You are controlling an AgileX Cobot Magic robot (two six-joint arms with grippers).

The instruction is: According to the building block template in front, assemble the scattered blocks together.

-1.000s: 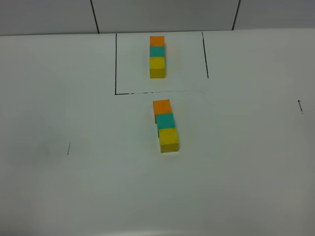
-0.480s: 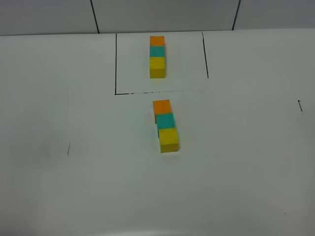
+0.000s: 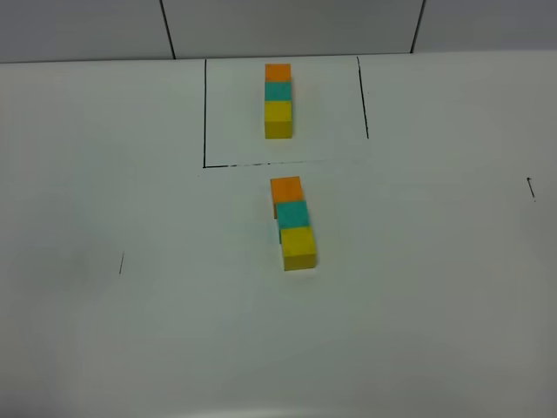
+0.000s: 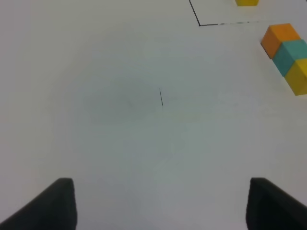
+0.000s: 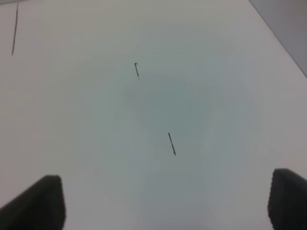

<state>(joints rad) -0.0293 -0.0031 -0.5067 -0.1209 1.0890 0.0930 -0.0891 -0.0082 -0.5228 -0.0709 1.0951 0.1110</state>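
The building block template [image 3: 278,100] is a row of orange, teal and yellow cubes inside a thin black drawn frame [image 3: 204,113] at the far middle of the table. Just in front of the frame, the orange block [image 3: 286,189], teal block [image 3: 292,213] and yellow block [image 3: 298,247] lie touching in a slightly slanted row. The left wrist view catches that row too: orange block [image 4: 278,38], teal block [image 4: 291,53], yellow block [image 4: 300,76]. My left gripper [image 4: 163,211] is open over bare table, well away from the row. My right gripper [image 5: 165,203] is open with nothing between its fingers. Neither gripper appears in the exterior high view.
The white table [image 3: 130,331] carries short black pen marks: one at the left [image 3: 121,262], one at the right [image 3: 530,187]. Two such marks [image 5: 171,143] lie under the right gripper. A grey panelled wall [image 3: 287,26] runs behind the table's far edge.
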